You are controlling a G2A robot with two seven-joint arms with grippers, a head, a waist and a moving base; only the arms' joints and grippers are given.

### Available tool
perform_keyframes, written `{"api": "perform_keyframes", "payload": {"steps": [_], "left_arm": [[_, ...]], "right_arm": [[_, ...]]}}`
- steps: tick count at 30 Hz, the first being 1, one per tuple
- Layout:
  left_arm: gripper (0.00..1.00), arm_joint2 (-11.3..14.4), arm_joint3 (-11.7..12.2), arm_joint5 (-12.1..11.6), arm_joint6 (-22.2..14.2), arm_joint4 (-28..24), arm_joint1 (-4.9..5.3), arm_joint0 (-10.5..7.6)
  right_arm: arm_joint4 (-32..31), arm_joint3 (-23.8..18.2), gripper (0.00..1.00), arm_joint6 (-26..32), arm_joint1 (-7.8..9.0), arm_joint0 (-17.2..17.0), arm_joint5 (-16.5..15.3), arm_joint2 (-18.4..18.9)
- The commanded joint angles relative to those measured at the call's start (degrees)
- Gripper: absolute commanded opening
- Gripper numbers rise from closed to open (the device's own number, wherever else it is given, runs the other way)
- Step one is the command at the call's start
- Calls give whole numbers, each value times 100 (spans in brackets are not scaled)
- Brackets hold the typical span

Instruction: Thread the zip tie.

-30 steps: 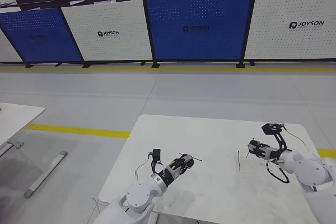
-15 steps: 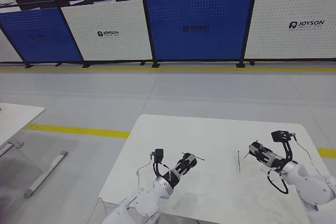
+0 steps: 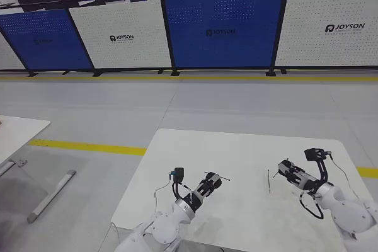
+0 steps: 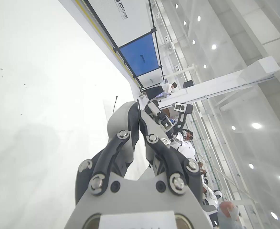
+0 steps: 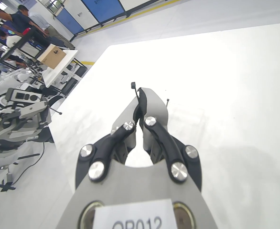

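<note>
Top view: left gripper hangs over the table's left half, toward the near edge. It's pinched shut on a thin black zip tie that sticks out either side of its tips. Right gripper sits nearer the right edge, closed too. A loose zip tie lies flat on the table btwn the two (closer to the right one), apart from both.

Left wrist view: left gripper has its fingers pressed together, no gap. The loose zip tie lies on the table beyond them.

Right wrist view: right gripper clamps a second zip tie, square head poking past the tips. The loose zip tie shows one end just beside a finger.
</note>
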Motion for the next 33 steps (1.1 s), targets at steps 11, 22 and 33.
{"api": "perform_keyframes", "payload": {"steps": [11, 22, 33], "left_arm": [[0, 0, 0, 0, 0, 0, 0, 0], [0, 0, 0, 0, 0, 0, 0, 0], [0, 70, 127, 373, -73, 449, -27, -242]], "right_arm": [[-408, -703, 0, -1291, -101, -593, 717, -212], [-408, -703, 0, -1291, -101, -593, 717, -212], [-408, -703, 0, -1291, -101, -593, 717, -212]]}}
